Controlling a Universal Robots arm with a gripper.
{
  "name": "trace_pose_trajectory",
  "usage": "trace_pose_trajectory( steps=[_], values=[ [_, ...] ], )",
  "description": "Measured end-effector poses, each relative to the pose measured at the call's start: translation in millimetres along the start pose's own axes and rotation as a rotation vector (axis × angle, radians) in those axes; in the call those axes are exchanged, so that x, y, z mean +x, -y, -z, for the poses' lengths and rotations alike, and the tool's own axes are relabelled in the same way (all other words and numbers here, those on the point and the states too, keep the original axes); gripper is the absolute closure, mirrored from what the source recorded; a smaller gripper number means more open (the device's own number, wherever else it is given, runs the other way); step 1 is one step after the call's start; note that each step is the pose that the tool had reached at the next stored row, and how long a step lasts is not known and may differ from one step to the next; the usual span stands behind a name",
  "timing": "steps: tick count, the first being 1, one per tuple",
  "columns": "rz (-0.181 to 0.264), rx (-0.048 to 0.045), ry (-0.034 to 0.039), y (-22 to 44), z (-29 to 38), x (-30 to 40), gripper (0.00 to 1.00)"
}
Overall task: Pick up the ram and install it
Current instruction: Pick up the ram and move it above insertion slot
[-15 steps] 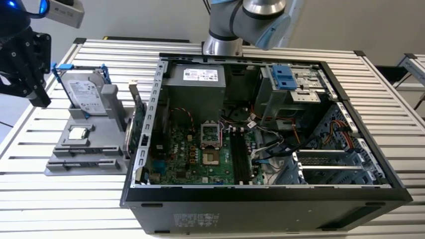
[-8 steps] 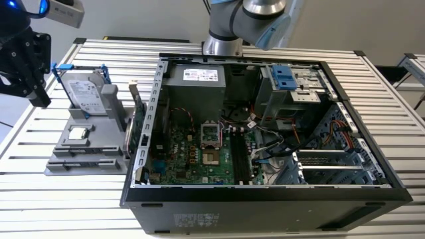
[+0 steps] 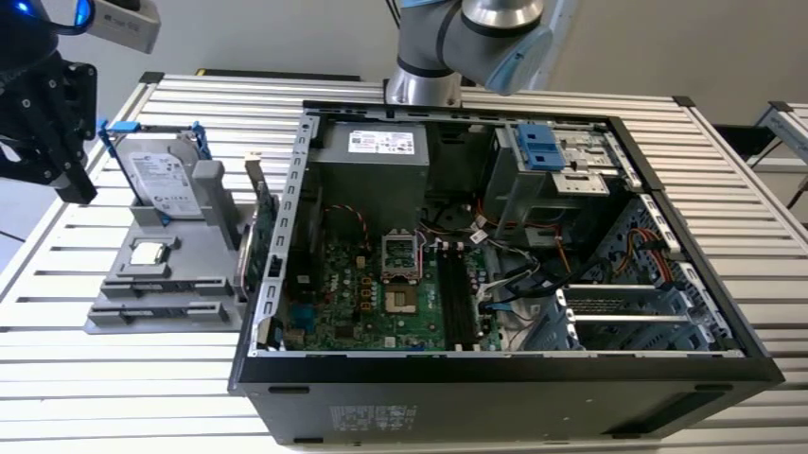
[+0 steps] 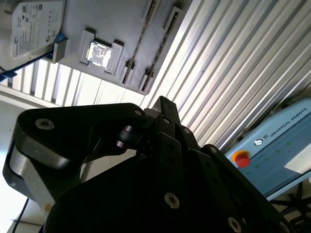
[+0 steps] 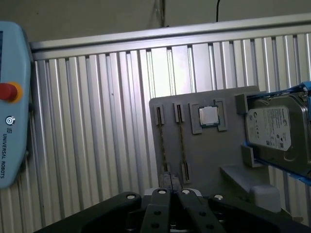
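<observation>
The black robot gripper (image 3: 74, 184) hangs in the upper part of the exterior view's left, beside the flat grey plastic holder (image 3: 165, 307) on the table of long silver metal slats (image 3: 127, 397). In the first wrist view its two fingers (image 5: 164, 187) are pressed together, and they hold nothing.

The ram (image 5: 181, 141) is a slim dark stick. It stands on its thin edge in a long slot of the grey holder, and a second slim stick (image 5: 161, 143) stands just beside it. The gripper is apart from both.

The holder also carries a silver hard drive in a blue frame (image 3: 165, 175) and a small square silver chip (image 3: 149, 253). Next to the holder lies a big black computer case (image 3: 505, 378), open on top, with a green board (image 3: 366, 303) and long black slots (image 3: 457, 293) inside.
</observation>
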State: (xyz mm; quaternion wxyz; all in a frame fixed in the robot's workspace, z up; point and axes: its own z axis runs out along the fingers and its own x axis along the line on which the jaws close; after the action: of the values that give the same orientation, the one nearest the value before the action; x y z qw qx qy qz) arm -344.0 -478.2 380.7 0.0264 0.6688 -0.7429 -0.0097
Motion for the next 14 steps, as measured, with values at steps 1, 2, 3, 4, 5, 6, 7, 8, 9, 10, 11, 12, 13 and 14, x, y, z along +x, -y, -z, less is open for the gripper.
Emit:
trace_pose_trajectory(
  steps=[1, 2, 3, 4, 5, 6, 7, 8, 9, 10, 11, 12, 13, 14],
  values=[
    [0.003, 0.0001, -0.0001, 0.0, 0.0, 0.0, 1.0],
    [0.006, 0.0002, -0.0002, 0.0, 0.0, 0.0, 1.0],
    [0.009, 0.0003, -0.0004, -0.1, 0.0, 0.0, 1.0],
    [0.012, 0.0003, -0.0006, 0.0, 0.0, 0.0, 1.0],
    [0.015, 0.0004, -0.0008, 0.0, 0.0, 0.0, 1.0],
    [0.018, 0.0005, -0.0009, 0.0, 0.0, 0.0, 1.0],
    [0.021, 0.0006, -0.0011, 0.0, 0.0, 0.0, 1.0],
    [0.024, 0.0006, -0.0012, 0.0, 0.0, 0.0, 1.0],
    [0.027, 0.0007, -0.0013, 0.0, 0.0, 0.0, 1.0],
    [0.029, 0.0008, -0.0015, 0.0, 0.0, 0.0, 1.0],
    [0.032, 0.0009, -0.0016, 0.0, 0.0, 0.0, 1.0],
    [0.035, 0.001, -0.0017, 0.0, 0.0, 0.0, 1.0],
    [0.038, 0.001, -0.0018, 0.0, 0.0, 0.0, 1.0],
    [0.04, 0.0011, -0.002, 0.0, 0.0, 0.0, 1.0]
  ],
)
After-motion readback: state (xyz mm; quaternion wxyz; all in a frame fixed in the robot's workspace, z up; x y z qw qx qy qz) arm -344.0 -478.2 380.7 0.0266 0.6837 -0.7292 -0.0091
